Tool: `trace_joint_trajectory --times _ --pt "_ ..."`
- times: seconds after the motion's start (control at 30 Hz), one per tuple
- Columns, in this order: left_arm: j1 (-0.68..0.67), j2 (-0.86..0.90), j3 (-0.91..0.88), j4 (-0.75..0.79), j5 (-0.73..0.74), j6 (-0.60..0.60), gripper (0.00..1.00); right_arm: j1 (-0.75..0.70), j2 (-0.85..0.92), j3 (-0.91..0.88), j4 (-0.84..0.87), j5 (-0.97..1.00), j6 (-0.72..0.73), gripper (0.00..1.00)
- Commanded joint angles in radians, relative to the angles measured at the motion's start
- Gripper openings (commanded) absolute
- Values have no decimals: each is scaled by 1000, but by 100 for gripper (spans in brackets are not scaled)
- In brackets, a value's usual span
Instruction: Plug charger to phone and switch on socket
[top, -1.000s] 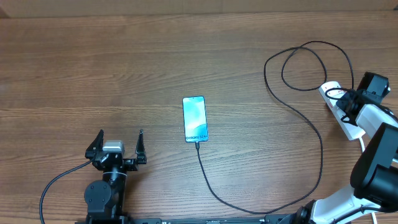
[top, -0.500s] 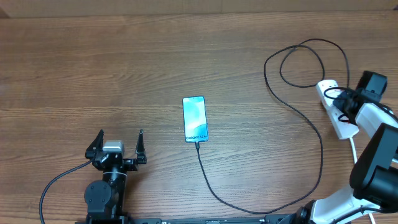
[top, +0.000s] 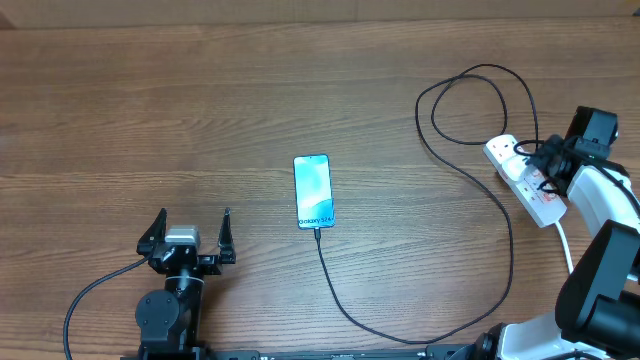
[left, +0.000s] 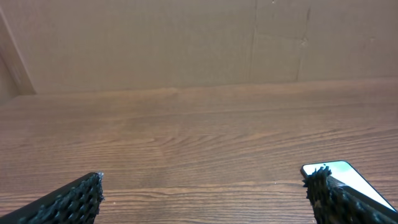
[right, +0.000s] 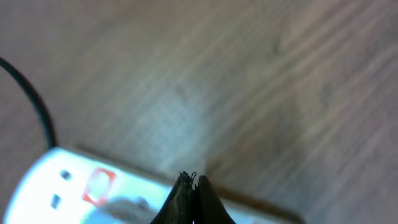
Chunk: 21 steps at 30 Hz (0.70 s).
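The phone (top: 312, 191) lies screen-up at the table's middle, and its corner (left: 341, 172) shows in the left wrist view. The charger (top: 430, 335), a thin black cable, meets the phone's near edge, sweeps right and loops at the far right. Its far end reaches the socket (top: 524, 182), a white power strip lying slantwise there. My right gripper (top: 546, 163) is shut, its tips (right: 191, 178) over the socket's top (right: 68, 186) beside a red switch (right: 97, 186). Nothing shows between its fingers. My left gripper (top: 193, 216) stands open near the front edge, left of the phone, its jaws (left: 202, 190) empty.
The socket's thick white cord (top: 566, 248) runs toward the front right, beside my right arm. A brown cardboard wall (left: 186, 43) stands behind the table's far edge. A black cable stretch (right: 37, 106) lies on the wood just past the socket.
The socket has slid and swung to the left under my shut right gripper. The charger's loops shifted left with it. Phone and left arm have not moved.
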Motion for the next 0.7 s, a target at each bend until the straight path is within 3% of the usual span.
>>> trace_joint_trajectory --times 0.0,0.2,0.67 --pt "10 1 -6 2 10 14 100 -2 -20 21 -50 -23 11 4" --pt "10 1 -6 2 10 14 100 -3 -36 25 -73 -182 10 4" --pt "10 1 -6 2 10 14 100 -2 14 26 -65 -191 11 4"
